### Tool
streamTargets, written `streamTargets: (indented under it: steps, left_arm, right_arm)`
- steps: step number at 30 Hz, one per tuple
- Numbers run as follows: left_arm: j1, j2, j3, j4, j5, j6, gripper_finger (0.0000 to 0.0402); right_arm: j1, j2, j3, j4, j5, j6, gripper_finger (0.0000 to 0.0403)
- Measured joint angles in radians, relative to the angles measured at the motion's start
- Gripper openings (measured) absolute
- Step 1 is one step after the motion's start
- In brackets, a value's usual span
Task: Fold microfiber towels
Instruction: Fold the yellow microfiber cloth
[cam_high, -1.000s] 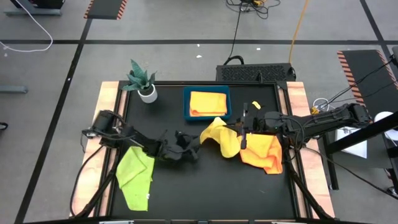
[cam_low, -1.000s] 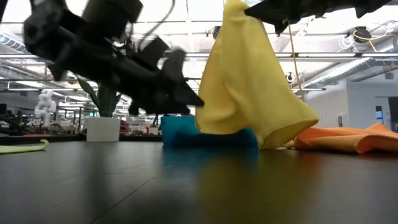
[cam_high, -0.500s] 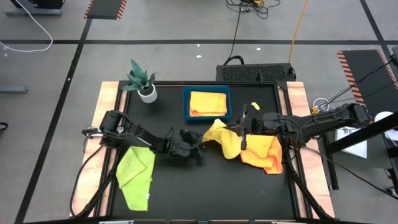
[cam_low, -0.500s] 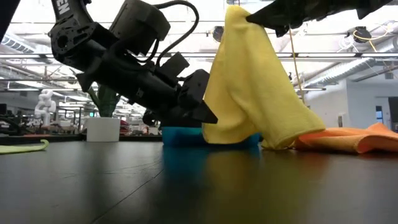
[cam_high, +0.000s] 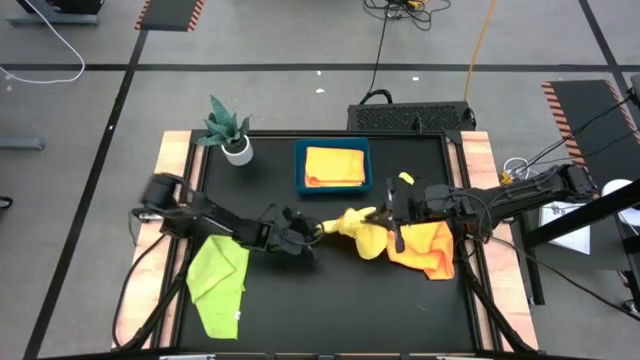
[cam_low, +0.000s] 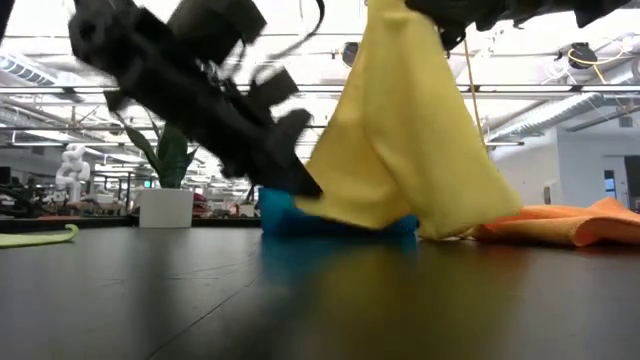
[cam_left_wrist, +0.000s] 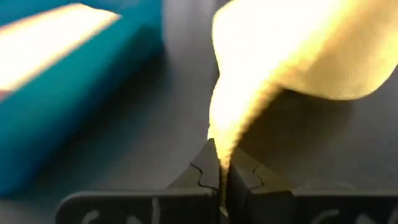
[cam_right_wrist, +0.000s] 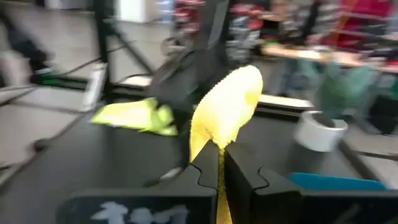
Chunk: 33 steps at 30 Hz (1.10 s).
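Note:
A yellow microfiber towel (cam_low: 410, 140) hangs between my two grippers over the middle of the table. My right gripper (cam_high: 396, 214) is shut on its top, high above the table. My left gripper (cam_low: 303, 185) is shut on its lower left corner, just above the table. The towel's lower right part (cam_low: 455, 225) touches down beside an orange towel (cam_high: 428, 247) that lies crumpled at the right. A lime green towel (cam_high: 216, 280) lies flat at the near left. A folded orange towel (cam_high: 334, 165) lies in the blue tray (cam_high: 300, 170). My left gripper pinches the yellow towel's lower left corner (cam_left_wrist: 219, 146) between its two fingers. The fingers slant down from the table's left. The corner is lifted clear of the table, and the cloth rises from it toward the other gripper. My right gripper pinches the towel's upper edge (cam_right_wrist: 214, 140) between its two fingers, which come level from the table's right. A flap (cam_right_wrist: 231, 93) stands up past the fingertips. The rest of the towel hangs below them, spread out like a tent.
A potted plant (cam_high: 229, 131) stands at the far left corner. The blue tray sits at the far middle, right behind the hanging towel. Bare dark tabletop (cam_high: 330, 300) spreads along the near edge.
My left gripper has moved right to the yellow towel's lower left corner, shut on it and rolled somewhat. That corner is now drawn out to the left and held off the table. The towel's top has stayed in my right gripper.

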<state>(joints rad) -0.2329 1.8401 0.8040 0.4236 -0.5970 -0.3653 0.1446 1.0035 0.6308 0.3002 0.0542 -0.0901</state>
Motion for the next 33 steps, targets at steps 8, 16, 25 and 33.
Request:
streamTargets:
  steps: [8,16,25,33]
  left_arm:
    - [-0.139,-0.456,0.000,-0.343,-0.230,0.094,0.0004]
    - [-0.340,-0.700,0.001,-0.337,-0.424,0.317,0.0002]
    - [-0.340,-0.589,0.001,-0.359,-0.448,0.311,0.0003]
    - [-0.283,-0.502,0.000,-0.443,-0.380,0.222,0.0003]
  right_arm:
    - [0.115,-0.016,0.000,-0.040,-0.071,0.078,0.0002]
    - [0.162,-0.016,0.000,-0.027,-0.077,0.094,0.0002]
    - [0.071,-0.016,0.000,-0.338,0.266,0.226,0.0046]
    - [-0.002,-0.016,-0.001,-0.572,0.391,0.381,0.0105]
